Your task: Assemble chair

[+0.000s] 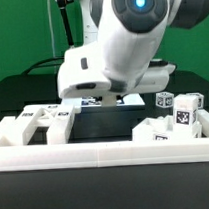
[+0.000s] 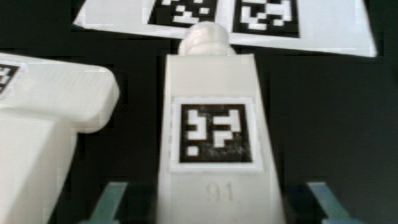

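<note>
Only from the wrist view do the jaws show, clenched on a tagged white chair piece.

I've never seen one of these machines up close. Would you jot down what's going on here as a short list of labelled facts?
Machine: one white robot arm bent low over a black table
Fingers: shut on the long chair piece
Held part: long chair piece, white, peg at its far end, black-and-white tag on its face
Beside it: blocky white piece, also tagged
Beyond it: marker board, flat on the table
Other loose parts: tagged white pieces at the exterior view's right, more at its left
Front edge: low white border rail
</note>
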### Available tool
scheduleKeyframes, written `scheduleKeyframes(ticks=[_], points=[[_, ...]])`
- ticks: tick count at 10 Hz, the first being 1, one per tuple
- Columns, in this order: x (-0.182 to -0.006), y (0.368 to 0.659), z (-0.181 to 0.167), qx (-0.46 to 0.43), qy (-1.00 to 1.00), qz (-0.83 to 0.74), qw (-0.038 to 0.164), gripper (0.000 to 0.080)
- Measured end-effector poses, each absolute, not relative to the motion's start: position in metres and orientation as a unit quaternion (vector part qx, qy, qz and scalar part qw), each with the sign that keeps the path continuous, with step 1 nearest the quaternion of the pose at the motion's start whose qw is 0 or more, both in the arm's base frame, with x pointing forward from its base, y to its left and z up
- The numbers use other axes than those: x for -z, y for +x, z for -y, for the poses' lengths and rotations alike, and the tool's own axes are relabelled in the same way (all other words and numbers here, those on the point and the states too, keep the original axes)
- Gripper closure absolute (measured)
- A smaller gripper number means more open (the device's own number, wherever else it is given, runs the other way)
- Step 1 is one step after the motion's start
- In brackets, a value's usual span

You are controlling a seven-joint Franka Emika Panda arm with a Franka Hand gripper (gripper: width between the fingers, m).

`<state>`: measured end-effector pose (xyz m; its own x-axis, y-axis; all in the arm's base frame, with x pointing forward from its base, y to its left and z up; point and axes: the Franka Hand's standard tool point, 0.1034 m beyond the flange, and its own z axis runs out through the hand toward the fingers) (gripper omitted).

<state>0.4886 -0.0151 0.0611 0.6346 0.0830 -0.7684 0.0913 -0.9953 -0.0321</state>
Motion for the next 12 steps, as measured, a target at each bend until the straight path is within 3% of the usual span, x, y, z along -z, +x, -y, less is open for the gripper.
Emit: scheduleKeyframes(ticks=[2, 6, 9, 12], points=[[-0.076, 0.507, 0.018, 0.409, 0.911, -0.049, 0.001, 0.0509], [-0.069, 0.516, 0.020, 0.378, 0.924, -0.050, 0.005, 0.0509], [-0.100, 0.551, 0.019, 0.292, 0.955, -0.050, 0.007, 0.0508], [-0.108, 0.573, 0.022, 0.175, 0.983, -0.054, 0.012, 0.0508]])
